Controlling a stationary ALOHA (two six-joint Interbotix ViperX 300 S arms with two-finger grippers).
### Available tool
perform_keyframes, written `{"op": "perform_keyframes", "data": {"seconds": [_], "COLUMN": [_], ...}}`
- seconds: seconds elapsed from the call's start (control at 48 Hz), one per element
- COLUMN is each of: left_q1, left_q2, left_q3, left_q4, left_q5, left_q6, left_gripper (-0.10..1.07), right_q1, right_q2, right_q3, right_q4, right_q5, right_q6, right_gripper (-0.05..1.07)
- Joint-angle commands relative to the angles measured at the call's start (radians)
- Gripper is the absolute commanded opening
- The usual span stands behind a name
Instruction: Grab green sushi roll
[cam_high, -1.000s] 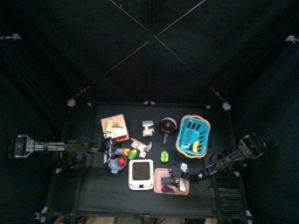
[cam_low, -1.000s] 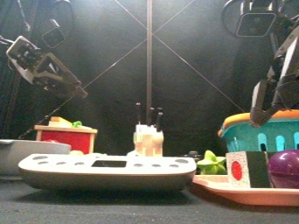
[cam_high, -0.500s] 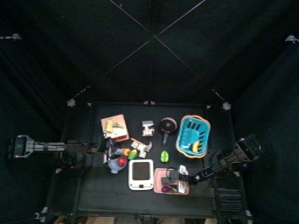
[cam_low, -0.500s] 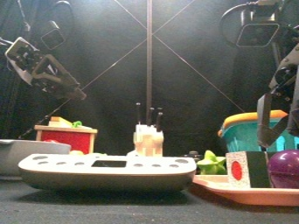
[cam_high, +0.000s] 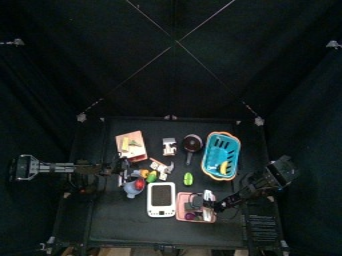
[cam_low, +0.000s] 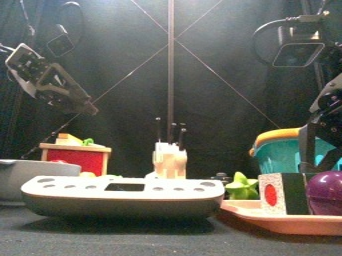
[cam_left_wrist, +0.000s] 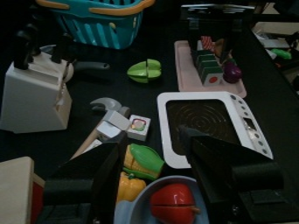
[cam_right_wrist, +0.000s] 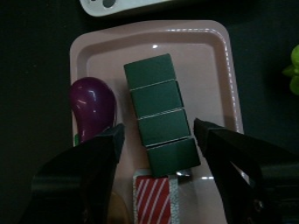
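The right tool hangs spread wide and holds nothing. Its jaws straddle the green sushi roll, probably lined up to close on it. The roll, dark green and segmented, lies on a pink tray, just beside a purple eggplant. The left tool, also released, rests raised over the opposite side. The black tabletop is crowded with toys and enclosed by black curtains.

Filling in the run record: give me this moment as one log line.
right claw: open, over pink tray | sushi roll: on tray, not held | left claw: open, above blue bowl
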Motion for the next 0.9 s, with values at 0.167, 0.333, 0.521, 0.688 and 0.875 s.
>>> {"op": "perform_keyframes", "data": {"seconds": [0.167,0.333,0.521,0.688,0.875], "left_q1": [0.003,0.003,0.003,0.000,-0.002], "left_q2": [0.000,0.000,0.000,0.000,0.000], "left_q3": [-0.005,-0.003,-0.003,-0.003,-0.003], "left_q4": [-0.002,-0.002,-0.002,-0.002,-0.003], "left_q5": [-0.003,-0.003,-0.003,-0.003,-0.003], "left_q6": [0.002,0.002,0.002,0.002,0.000], "left_gripper": [0.87,0.87,0.87,0.87,0.87], "right_q1": [-0.029,-0.041,-0.049,-0.061,-0.074], "right_q2": [-0.011,-0.011,-0.034,-0.114,-0.209], "right_q3": [-0.014,-0.018,-0.031,-0.031,-0.032], "right_q4": [-0.014,-0.015,-0.015,-0.028,-0.032], "right_q5": [-0.021,-0.032,-0.031,-0.021,-0.006], "right_q6": [-0.002,-0.002,-0.002,-0.003,-0.058], "right_gripper": [0.87,0.72,0.66,0.66,0.66]}}
